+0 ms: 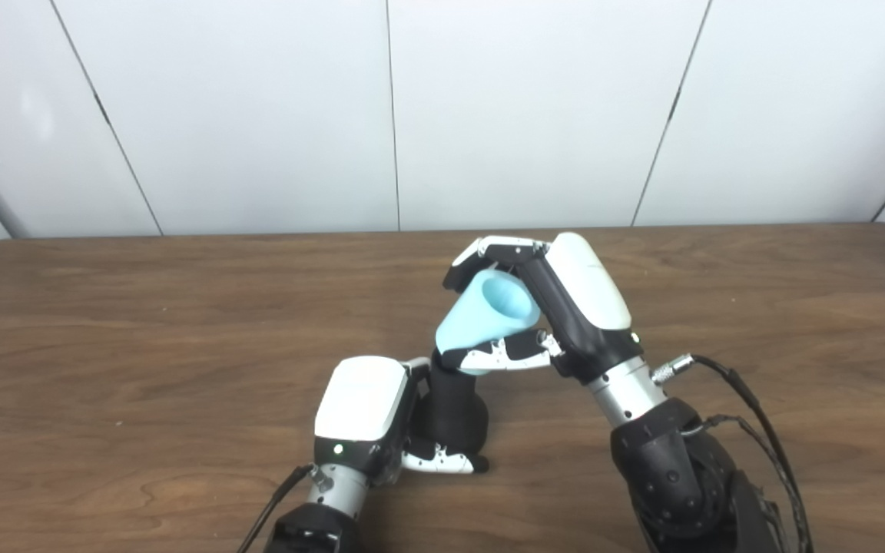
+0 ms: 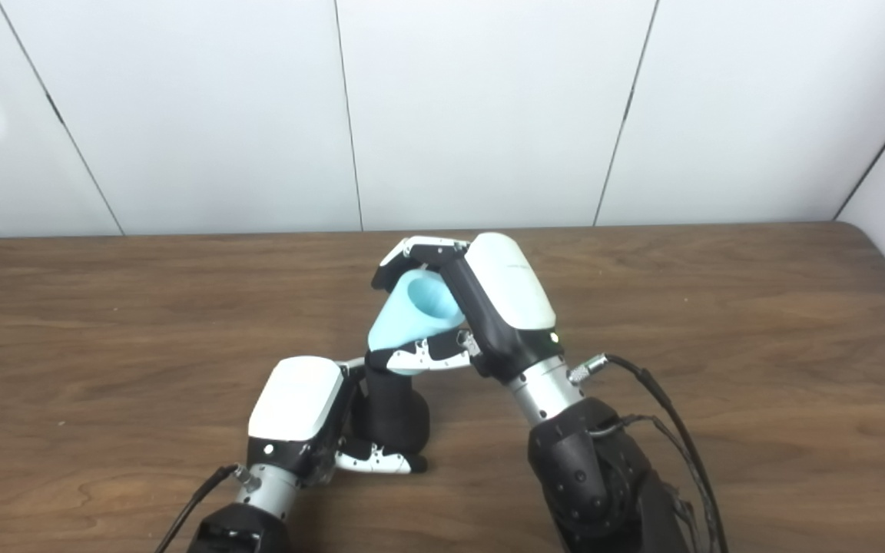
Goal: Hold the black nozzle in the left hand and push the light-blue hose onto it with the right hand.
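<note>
The black nozzle [image 1: 454, 411] stands upright on the table [image 1: 143, 322], its wider body low and its narrower neck rising toward the light-blue hose [image 1: 481, 319]. The left hand [image 1: 369, 415] is wrapped around the nozzle from the left side, fingers closed on its body, the thumb [image 1: 446, 462] lying across the front near the base. Directly above the left hand and a little to its right, the hose piece sits tilted, its narrow lower end meeting the top of the nozzle neck and its wide open mouth facing up and toward the right hand [image 1: 558, 307]. The right hand grips the hose, fingers curled over the far side of the flared mouth and the thumb [image 1: 508, 355] pressed along the underside near the joint with the nozzle. How far the hose end is seated over the neck cannot be told, since the thumb covers the joint. Cables [image 1: 750, 415] trail from the right wrist down the forearm.
</note>
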Available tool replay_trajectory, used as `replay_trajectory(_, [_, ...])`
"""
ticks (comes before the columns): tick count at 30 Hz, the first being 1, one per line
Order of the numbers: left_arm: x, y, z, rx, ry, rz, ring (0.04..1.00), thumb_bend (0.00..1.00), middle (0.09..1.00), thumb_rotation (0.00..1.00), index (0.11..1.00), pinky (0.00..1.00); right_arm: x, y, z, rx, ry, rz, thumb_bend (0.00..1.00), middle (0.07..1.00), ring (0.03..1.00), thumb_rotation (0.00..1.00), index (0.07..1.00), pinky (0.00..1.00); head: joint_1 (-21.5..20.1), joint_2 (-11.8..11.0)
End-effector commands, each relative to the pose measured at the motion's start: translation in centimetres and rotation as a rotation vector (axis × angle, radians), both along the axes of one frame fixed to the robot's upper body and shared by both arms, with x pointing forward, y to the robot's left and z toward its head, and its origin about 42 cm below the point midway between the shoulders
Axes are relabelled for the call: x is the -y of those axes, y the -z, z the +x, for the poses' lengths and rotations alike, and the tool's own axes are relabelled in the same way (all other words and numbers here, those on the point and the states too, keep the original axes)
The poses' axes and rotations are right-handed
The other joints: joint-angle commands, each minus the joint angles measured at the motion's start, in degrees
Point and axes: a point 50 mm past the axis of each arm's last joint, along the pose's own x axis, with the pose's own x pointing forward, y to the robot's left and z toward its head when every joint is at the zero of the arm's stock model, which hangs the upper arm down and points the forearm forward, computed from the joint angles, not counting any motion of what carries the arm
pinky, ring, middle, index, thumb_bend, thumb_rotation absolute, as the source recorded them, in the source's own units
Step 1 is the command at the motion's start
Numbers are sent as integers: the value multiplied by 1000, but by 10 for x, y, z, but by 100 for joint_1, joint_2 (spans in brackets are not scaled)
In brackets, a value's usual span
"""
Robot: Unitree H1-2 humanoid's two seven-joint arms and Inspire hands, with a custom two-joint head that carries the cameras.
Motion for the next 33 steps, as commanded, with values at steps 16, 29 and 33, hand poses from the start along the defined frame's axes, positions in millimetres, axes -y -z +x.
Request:
replay_trajectory(16, [16,72,-50,-408,108,97,382,501,494,0,481,432,-10,-11,-1,46,-44,-2,491,516,381,0,530,313,6,55])
replay_trajectory(29, [15,72,-51,-409,111,98,407,501,519,0,478,459,-6,-13,3,-55,-52,-6,496,520,394,0,493,328,19,77])
replay_trajectory(33, [15,72,-50,-411,109,95,381,501,488,0,483,438,-5,-14,5,-71,-56,-2,495,521,397,0,489,319,20,78])
